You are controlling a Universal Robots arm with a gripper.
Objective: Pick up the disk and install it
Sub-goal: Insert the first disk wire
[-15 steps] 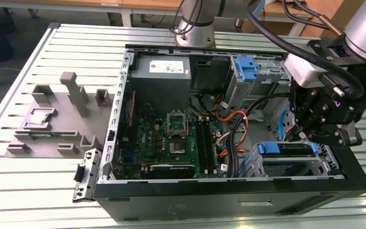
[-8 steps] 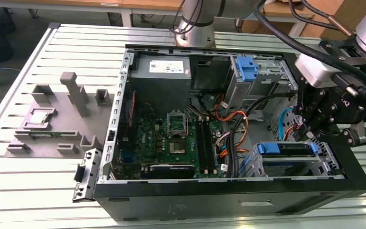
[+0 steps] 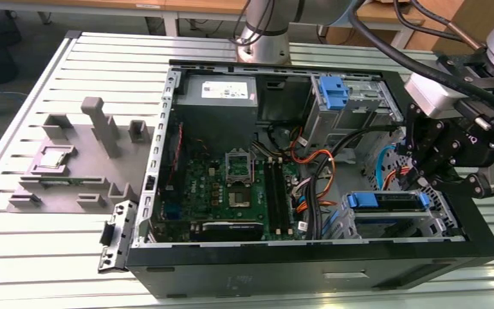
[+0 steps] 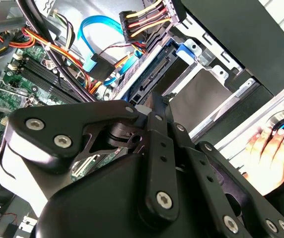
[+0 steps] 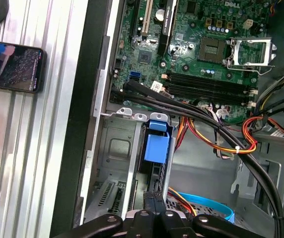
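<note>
The disk (image 3: 388,201) sits edge-up in the drive cage (image 3: 383,219) at the front corner of the open computer case (image 3: 316,257), its blue bracket showing at the top. The gripper (image 3: 440,177) hangs just above the cage, beside the case's wall on the exterior view's right. In the second wrist view its fingers (image 4: 154,106) appear drawn close together, with nothing held, their tips at the disk's (image 4: 157,74) edge. A person's hand (image 4: 271,158) rests outside the case.
</note>
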